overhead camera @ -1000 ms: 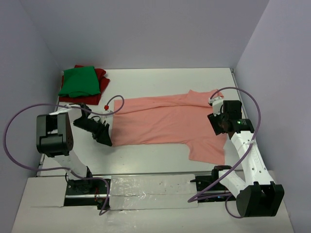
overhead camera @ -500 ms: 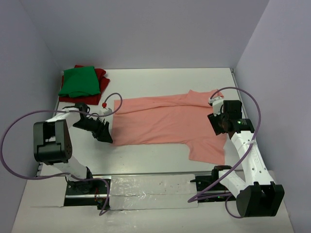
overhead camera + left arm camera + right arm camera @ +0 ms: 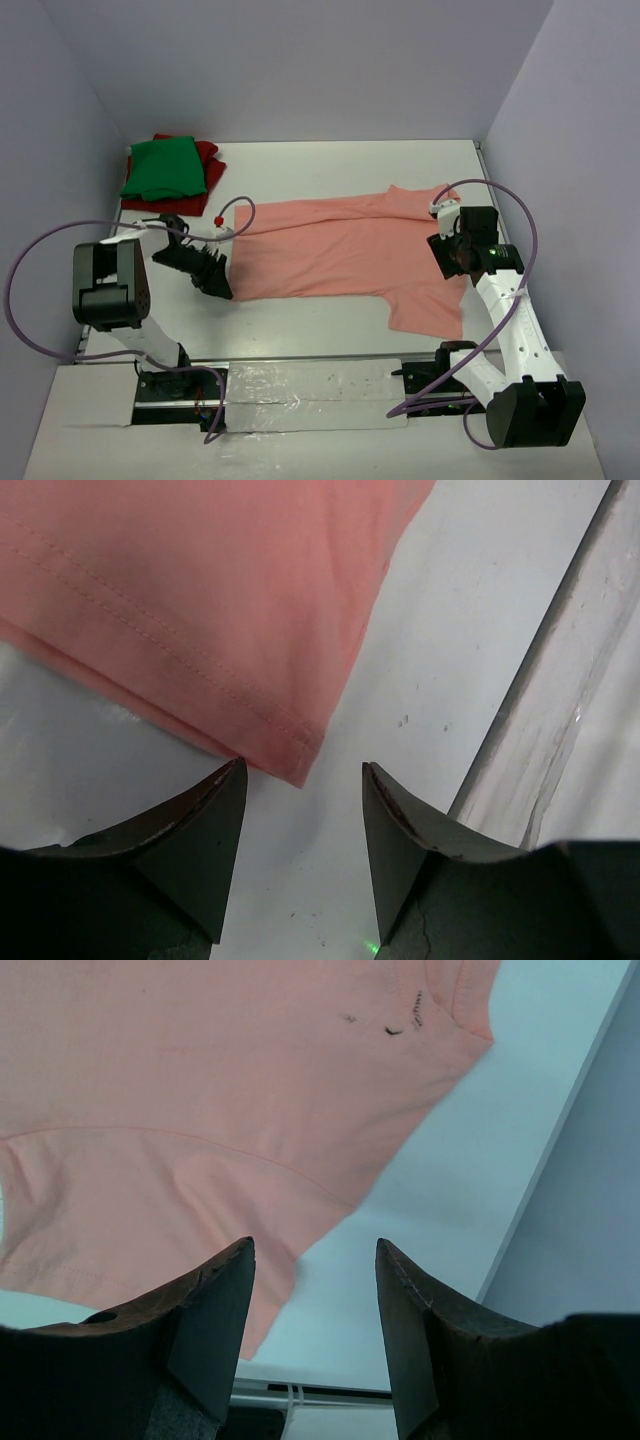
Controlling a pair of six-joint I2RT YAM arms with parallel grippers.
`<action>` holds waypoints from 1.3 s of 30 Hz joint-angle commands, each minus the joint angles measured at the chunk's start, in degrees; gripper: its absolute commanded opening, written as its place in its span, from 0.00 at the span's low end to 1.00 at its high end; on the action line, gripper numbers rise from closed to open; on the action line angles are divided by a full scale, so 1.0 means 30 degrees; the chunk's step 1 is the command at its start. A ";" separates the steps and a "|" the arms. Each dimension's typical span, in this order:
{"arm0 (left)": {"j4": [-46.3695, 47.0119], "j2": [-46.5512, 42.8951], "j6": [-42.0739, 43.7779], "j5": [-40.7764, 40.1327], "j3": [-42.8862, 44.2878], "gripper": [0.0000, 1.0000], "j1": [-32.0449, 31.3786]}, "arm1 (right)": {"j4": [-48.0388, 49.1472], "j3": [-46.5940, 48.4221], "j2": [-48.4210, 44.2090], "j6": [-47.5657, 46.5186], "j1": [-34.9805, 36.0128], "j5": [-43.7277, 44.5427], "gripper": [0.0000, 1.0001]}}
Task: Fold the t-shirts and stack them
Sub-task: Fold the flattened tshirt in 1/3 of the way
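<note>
Open, empty left gripper at pink shirt hem corner; open, empty right gripper above its sleeve edge. Best: lower squarely, pinch hem deep, lift evenly.

The pink shirt is matt, soft cloth with a stitched hem. The surface is smooth, white, faintly speckled. The left end effector and right end effector look like dark matt plastic.

Red t-shirt mostly beneath green t-shirt
</note>
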 commanded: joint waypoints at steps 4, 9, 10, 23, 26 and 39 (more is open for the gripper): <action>0.1415 -0.2558 -0.1063 0.0446 0.0264 0.59 0.0017 | 0.0528 -0.0091 -0.0500 0.0322 -0.0064 -0.0105 0.59; 0.4604 -0.4611 -0.4656 -0.0287 -0.0028 0.60 0.0280 | 0.2519 -0.0914 -0.0239 0.0729 -0.0064 -0.0569 0.59; 0.6612 -0.5253 -0.5597 -0.0404 -0.0145 0.61 0.0455 | 0.2754 -0.0798 0.0053 0.0819 -0.0093 -0.0632 0.59; 1.8119 -0.0696 -1.5275 -0.5769 0.1928 0.53 0.0574 | 0.4338 0.1283 0.4802 0.1991 -0.0064 -0.1982 0.57; 1.7151 0.1767 -1.5626 -0.5475 0.4214 0.51 0.0311 | 0.4572 0.0991 0.4627 0.2137 -0.0064 -0.1775 0.57; 1.5925 0.4730 -1.6447 -0.3570 0.7966 0.49 -0.1559 | 0.5129 0.0726 0.5269 0.2899 0.0258 0.0243 0.57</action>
